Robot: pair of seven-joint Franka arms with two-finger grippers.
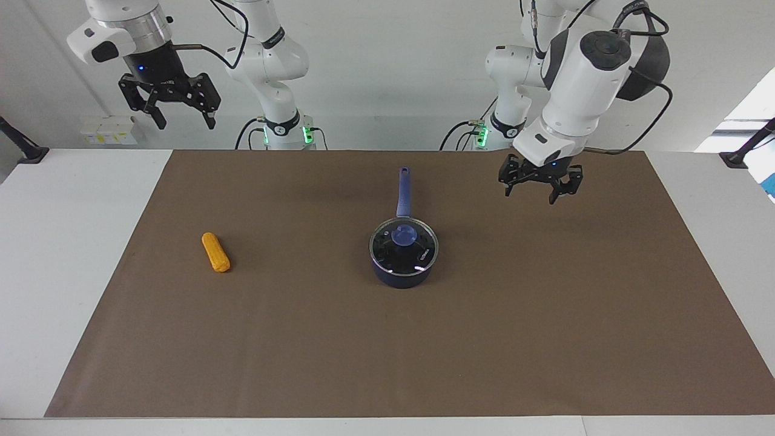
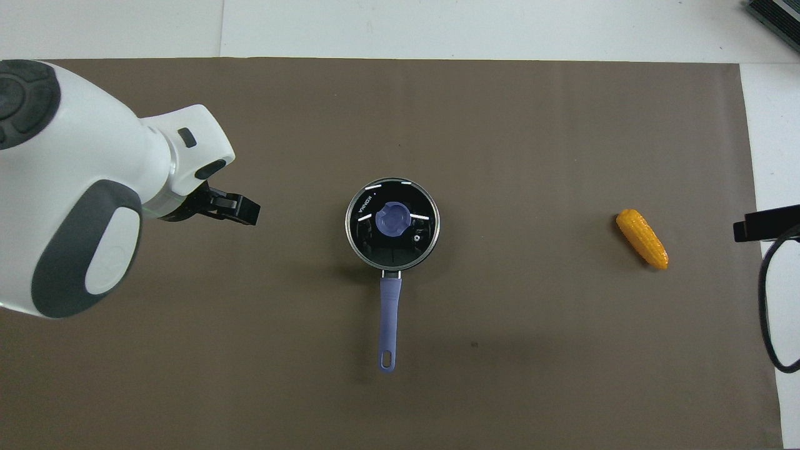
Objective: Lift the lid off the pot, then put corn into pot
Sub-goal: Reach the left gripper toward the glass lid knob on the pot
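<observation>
The navy pot (image 1: 402,277) stands mid-mat with its long blue handle (image 1: 404,191) pointing toward the robots. The glass lid (image 1: 418,249) with its blue knob (image 1: 404,235) sits on the pot. The corn (image 1: 215,252) lies on the mat toward the right arm's end. My left gripper (image 1: 537,186) is open and empty, up in the air over the mat toward the left arm's end, apart from the pot. My right gripper (image 1: 181,115) is open and empty, and waits high over the table's edge by its base. In the overhead view I see the lid (image 2: 392,223), the handle (image 2: 389,306), the corn (image 2: 642,238) and the left gripper (image 2: 240,211).
A brown mat (image 1: 387,351) covers most of the white table (image 1: 60,242). A black clamp mount (image 1: 24,148) stands at the table's edge at the right arm's end, another (image 1: 745,148) at the left arm's end.
</observation>
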